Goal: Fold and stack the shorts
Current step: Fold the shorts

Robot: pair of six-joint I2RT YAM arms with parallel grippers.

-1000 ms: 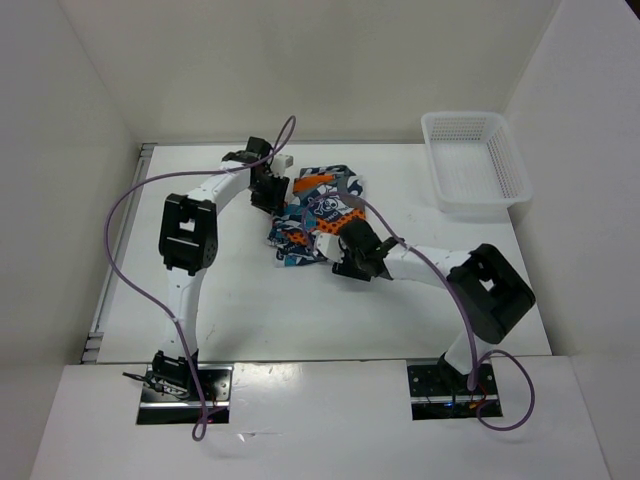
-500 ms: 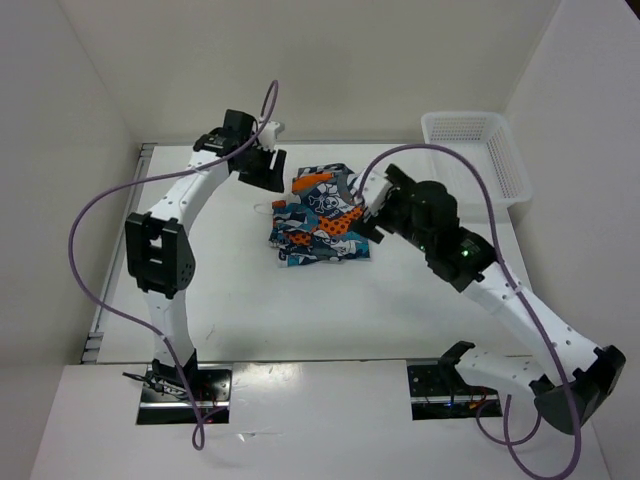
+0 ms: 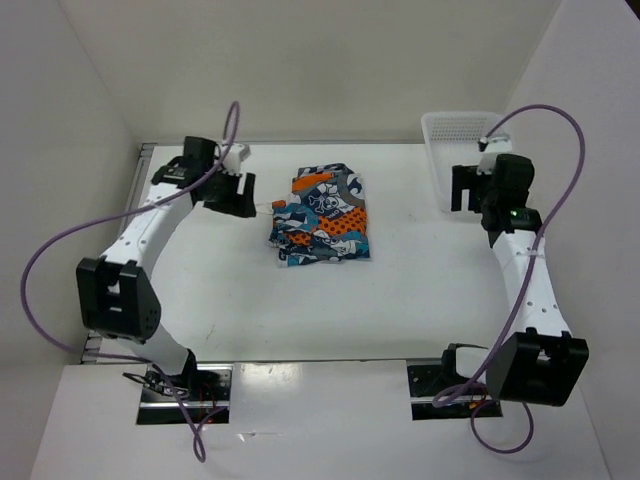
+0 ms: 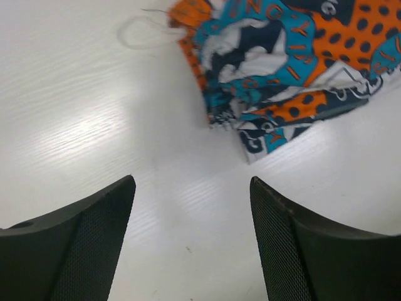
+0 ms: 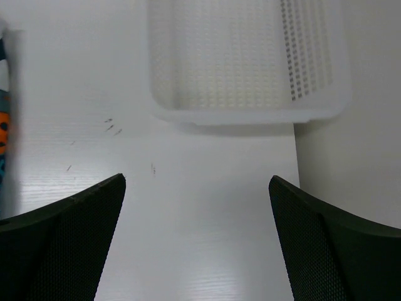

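White table (image 3: 250, 300) at the near edge, arm bases bolted there. Farther in, past mid-table toward the far edge, shorts (image 3: 322, 217) lying in a rumpled folded bundle, white drawstring (image 4: 141, 31) looped on the tabletop at the left side. Just left of that, left gripper (image 3: 230, 193), jaws spread wide, holding nothing. Near the right edge, right gripper (image 3: 468, 188), likewise gaping and empty, well apart from the shorts. At the far right corner, white mesh basket (image 5: 238, 116).

Bright, even light, soft shadows, and a glare patch on the table (image 4: 84, 125).
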